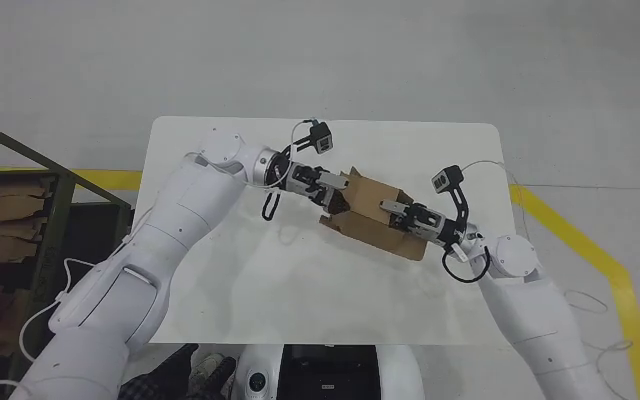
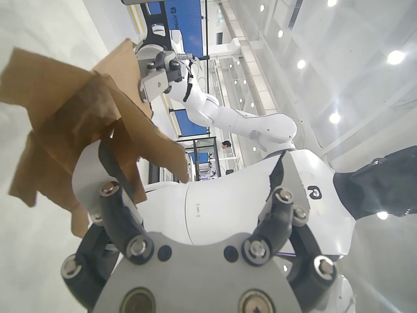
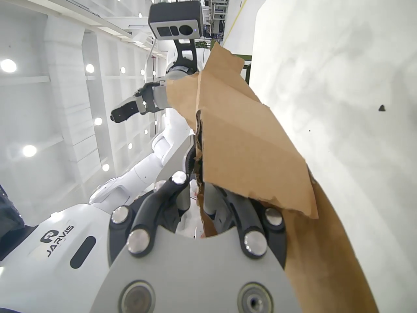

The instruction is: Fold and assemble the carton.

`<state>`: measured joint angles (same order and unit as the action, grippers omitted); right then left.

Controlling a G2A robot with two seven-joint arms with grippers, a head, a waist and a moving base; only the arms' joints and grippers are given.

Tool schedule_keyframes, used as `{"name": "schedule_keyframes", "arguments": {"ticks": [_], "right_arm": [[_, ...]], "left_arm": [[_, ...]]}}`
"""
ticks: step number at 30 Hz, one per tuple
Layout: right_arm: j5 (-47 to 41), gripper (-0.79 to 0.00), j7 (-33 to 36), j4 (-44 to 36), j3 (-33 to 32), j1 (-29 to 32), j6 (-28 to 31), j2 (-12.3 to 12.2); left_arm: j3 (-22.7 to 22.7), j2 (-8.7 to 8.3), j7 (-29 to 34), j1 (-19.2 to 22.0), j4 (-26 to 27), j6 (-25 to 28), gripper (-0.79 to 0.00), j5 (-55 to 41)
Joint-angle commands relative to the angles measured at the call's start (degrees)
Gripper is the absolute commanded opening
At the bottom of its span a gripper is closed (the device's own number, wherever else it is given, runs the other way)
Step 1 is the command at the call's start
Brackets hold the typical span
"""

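White table [image 1: 250, 285], carton [image 1: 370, 224], right hand [image 1: 393, 209] apparently gripping

I run two glossy white arms, the left arm [image 1: 190, 215] and the right arm [image 1: 530, 290], built of rounded shells with grey seams at the joints. Each wrist carries a dark grey box camera [image 1: 320, 138] on a black bracket, with a black cable [image 1: 268, 205] looping beside it. Up close I see a flat grey mounting plate [image 2: 195, 272], black linkages [image 2: 119, 219] pinned with silver screws [image 2: 139, 248], and a small black logo [image 2: 314, 193] on the white torso shell.
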<state>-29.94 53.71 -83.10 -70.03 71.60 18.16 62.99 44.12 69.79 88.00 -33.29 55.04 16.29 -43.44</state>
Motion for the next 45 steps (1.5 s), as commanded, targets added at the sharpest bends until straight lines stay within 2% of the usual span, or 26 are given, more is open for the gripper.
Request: {"name": "schedule_keyframes", "arguments": {"ticks": [1, 8, 27, 45], "right_arm": [[-0.13, -0.785, -0.47, 0.20, -0.16, 0.03, 0.21, 0.03], [0.07, -0.785, -2.70, 0.18, -0.91, 0.42, 1.02, 0.09], [0.88, -0.785, -7.32, -2.57, -2.25, 2.01, 1.07, 0.27], [1.01, -0.785, -5.88, -5.06, -1.19, 2.36, 0.21, 0.61]], "left_arm": [[-0.25, -0.06, 0.00, 0.00, 0.30, 0.00, 0.000, -0.13], [-1.79, -0.22, 0.00, -0.01, 2.34, 0.00, 0.000, -0.13], [-4.34, -0.15, 0.00, 0.74, 2.26, 0.00, 0.000, -1.65], [-5.09, 0.15, 0.00, 0.97, 1.21, 0.01, 0.000, -2.59]]}}
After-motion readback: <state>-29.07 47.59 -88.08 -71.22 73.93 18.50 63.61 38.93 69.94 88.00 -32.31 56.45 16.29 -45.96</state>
